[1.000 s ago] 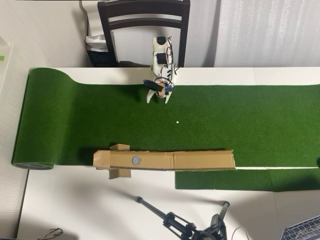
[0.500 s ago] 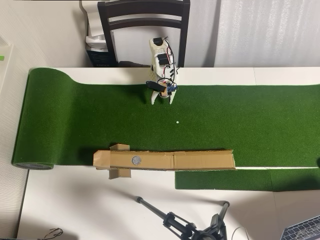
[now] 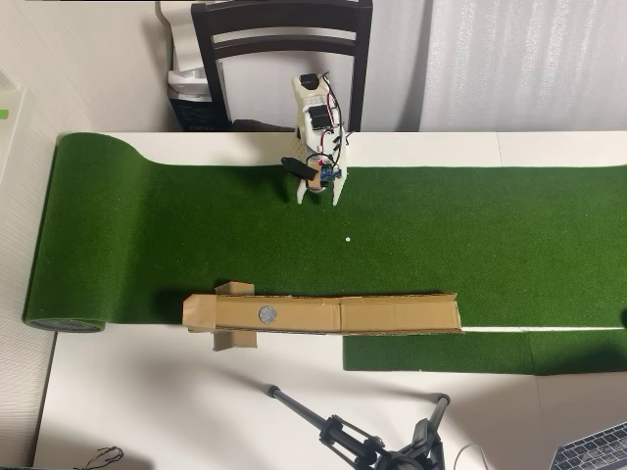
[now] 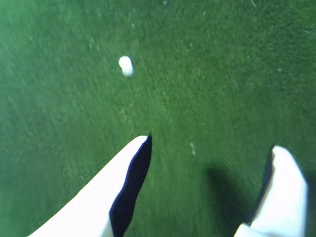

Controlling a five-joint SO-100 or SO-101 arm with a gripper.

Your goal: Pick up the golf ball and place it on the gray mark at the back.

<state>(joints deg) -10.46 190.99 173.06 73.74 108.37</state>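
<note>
The golf ball shows in neither view. The gray mark [image 3: 265, 313] is a small round disc on the left part of a long tan cardboard strip [image 3: 392, 314] at the turf's lower edge in the overhead view. My white gripper [image 3: 318, 199] hovers over the green turf near its upper edge, well apart from the mark. In the wrist view the gripper [image 4: 213, 145] stands open, with only bare turf between its two white fingers. A tiny white dot [image 3: 347, 238] lies on the turf just below the gripper, and the same dot [image 4: 126, 65] appears blurred ahead of the fingers.
The green turf mat [image 3: 147, 235] runs across the white table, rolled up at the left end. A dark chair [image 3: 282, 49] stands behind the arm's base. A black tripod [image 3: 362, 441] lies on the table at the bottom, and a laptop corner [image 3: 598, 452] at the bottom right.
The gripper has shifted slightly to the right over the turf and stays open. The cardboard strip, the gray mark and the white dot have not moved.
</note>
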